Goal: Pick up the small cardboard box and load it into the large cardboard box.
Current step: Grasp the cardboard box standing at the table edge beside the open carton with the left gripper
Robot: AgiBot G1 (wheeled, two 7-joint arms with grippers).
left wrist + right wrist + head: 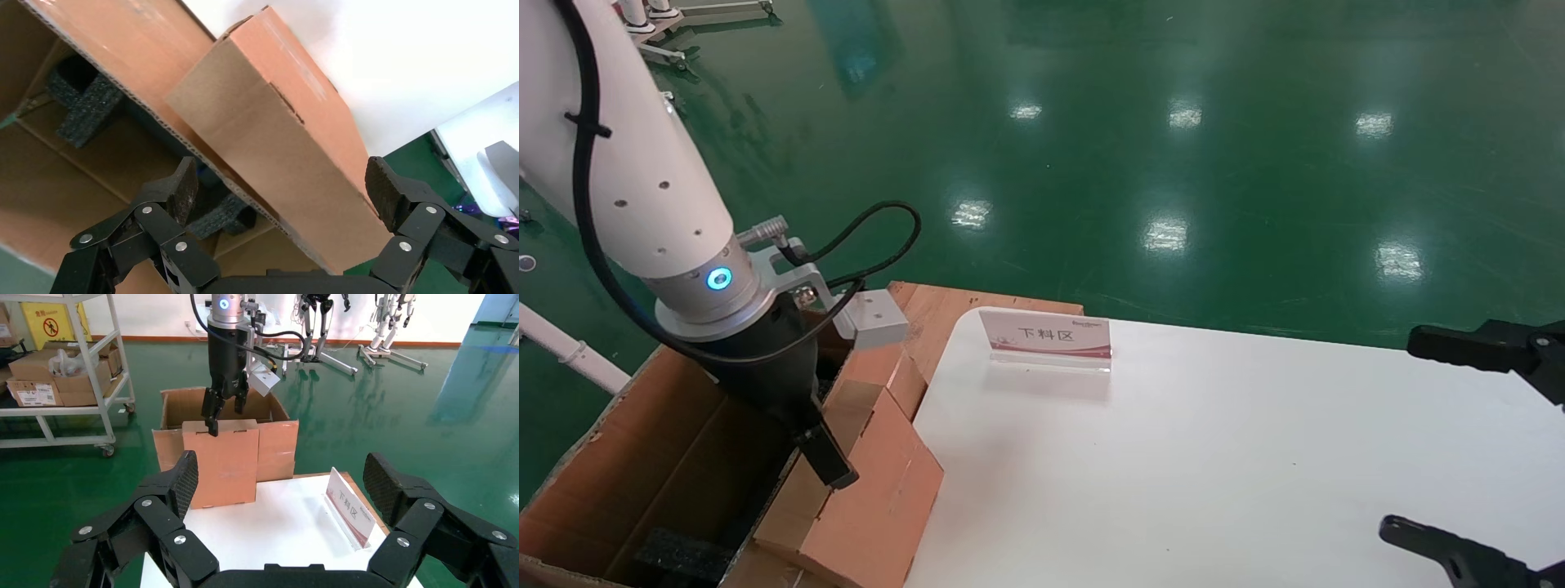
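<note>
Cardboard: your small box [870,482] leans tilted against the large box's [641,457] side, beside the table [1214,457]. Left gripper [281,190] spread wide at its top edge; right gripper [278,478] parked wide open above the table.

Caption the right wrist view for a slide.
Left gripper open above the small cardboard box, which leans on the large cardboard box beside the white table.

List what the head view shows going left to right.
Large cardboard box → left gripper → small cardboard box → sign stand on the white table → right gripper.
</note>
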